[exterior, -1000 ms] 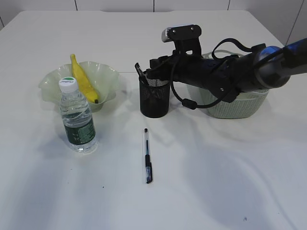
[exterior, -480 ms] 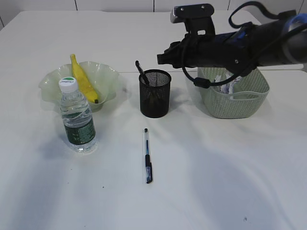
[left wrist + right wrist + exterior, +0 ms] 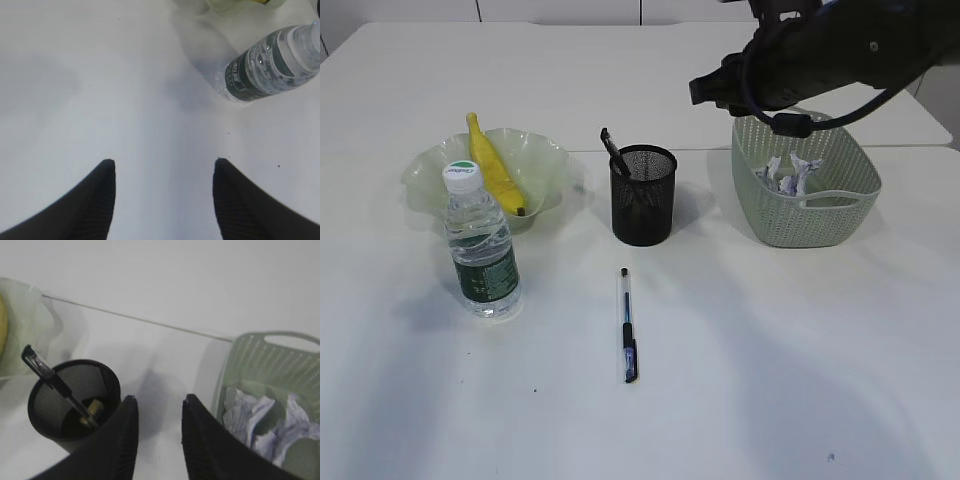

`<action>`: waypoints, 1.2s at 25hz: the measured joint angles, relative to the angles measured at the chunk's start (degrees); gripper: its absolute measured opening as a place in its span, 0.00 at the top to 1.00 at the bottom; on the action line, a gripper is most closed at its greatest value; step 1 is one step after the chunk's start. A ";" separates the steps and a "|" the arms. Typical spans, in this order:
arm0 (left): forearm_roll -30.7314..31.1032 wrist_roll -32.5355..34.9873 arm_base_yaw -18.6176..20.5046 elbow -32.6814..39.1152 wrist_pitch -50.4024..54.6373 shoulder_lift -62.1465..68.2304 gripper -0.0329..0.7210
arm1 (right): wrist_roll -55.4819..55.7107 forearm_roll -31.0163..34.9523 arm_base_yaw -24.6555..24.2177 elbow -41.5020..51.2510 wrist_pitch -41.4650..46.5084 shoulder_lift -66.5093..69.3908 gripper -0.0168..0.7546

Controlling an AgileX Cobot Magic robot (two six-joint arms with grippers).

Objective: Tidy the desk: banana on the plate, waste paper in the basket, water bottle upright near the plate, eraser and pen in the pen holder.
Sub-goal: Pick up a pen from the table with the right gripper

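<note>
A yellow banana [image 3: 496, 170] lies on the green glass plate [image 3: 545, 160]. The water bottle [image 3: 480, 245] stands upright in front of the plate, and also shows in the left wrist view [image 3: 272, 65]. The black mesh pen holder [image 3: 642, 205] holds one pen [image 3: 50, 378] and a small tan piece [image 3: 92, 408], perhaps the eraser. Another pen [image 3: 628, 325] lies on the table. Crumpled waste paper [image 3: 260, 420] sits in the green basket [image 3: 820, 225]. My right gripper [image 3: 160, 400] hangs open and empty between holder and basket. My left gripper [image 3: 162, 167] is open over bare table.
The right arm [image 3: 840, 45] reaches in from the top right, above the basket's back rim. A seam in the table [image 3: 150, 322] runs behind the holder. The left arm does not show in the exterior view.
The right arm has lifted up and drawn back to the right, away from the pen holder, uncovering the basket. The objects on the table have not moved.
</note>
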 joint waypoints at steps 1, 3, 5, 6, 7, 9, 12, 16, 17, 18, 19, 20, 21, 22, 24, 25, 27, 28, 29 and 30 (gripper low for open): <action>0.00 0.00 0.00 0.00 0.00 0.00 0.39 | -1.28 1.16 0.00 0.00 2.19 -0.63 0.68; 0.00 0.00 0.00 0.00 0.00 0.00 0.39 | -5.73 4.89 0.00 0.00 6.12 -1.78 0.68; 0.00 0.00 0.00 0.00 0.00 0.00 0.39 | -11.24 11.36 0.00 0.00 9.77 -2.89 0.68; 0.00 0.00 0.00 0.00 0.00 0.00 0.39 | -14.54 14.52 0.00 0.00 11.80 -3.46 0.68; 0.00 0.00 0.00 0.00 0.00 0.00 0.39 | -17.24 18.44 0.00 0.00 13.99 -3.81 0.68; 0.00 0.00 0.00 0.00 0.00 0.00 0.39 | -22.98 25.75 0.00 0.00 18.49 -4.18 0.68; 0.00 0.00 0.00 0.00 0.00 0.00 0.39 | -27.48 32.99 0.00 0.00 25.87 -4.18 0.68; -0.03 0.00 0.00 0.00 0.00 0.00 0.39 | -28.58 36.35 0.00 0.00 34.20 -4.18 0.68; -0.03 0.00 0.00 0.00 0.00 0.00 0.39 | -28.58 36.60 0.00 0.00 35.86 -4.18 0.68; -0.03 0.00 0.00 0.00 0.00 0.00 0.39 | -28.58 36.74 0.00 0.00 37.28 -4.18 0.68; -0.03 0.00 0.00 0.00 0.00 0.00 0.39 | -28.58 36.78 0.00 0.00 38.31 -4.18 0.68; -0.03 0.00 0.00 0.00 0.10 0.00 0.39 | -28.37 36.78 0.00 0.00 39.42 -4.18 0.68; -0.12 0.00 0.00 0.00 0.22 0.00 0.39 | -28.10 36.78 0.00 0.00 40.35 -4.18 0.68; -0.12 0.00 0.00 0.00 0.45 0.00 0.39 | -27.80 36.87 0.00 0.00 41.05 -4.26 0.68; -0.12 0.00 0.00 0.00 0.72 0.00 0.39 | -26.86 37.12 0.00 0.00 42.63 -4.30 0.68; -0.12 0.00 0.00 0.00 0.81 0.00 0.39 | -26.54 37.44 0.00 0.00 43.28 -4.40 0.68; -0.12 0.00 0.00 0.00 1.05 0.00 0.39 | -25.64 37.82 0.51 0.00 44.26 -4.53 0.67; -0.12 0.00 0.00 0.00 1.21 0.00 0.39 | -25.28 37.58 1.15 0.00 44.58 -4.56 0.67; -0.24 0.00 0.00 0.00 1.33 0.00 0.39 | -24.64 37.09 2.16 0.00 44.69 -4.56 0.67; -0.47 0.00 0.00 0.00 1.43 0.00 0.39 | -23.79 36.36 3.53 0.00 44.78 -4.56 0.67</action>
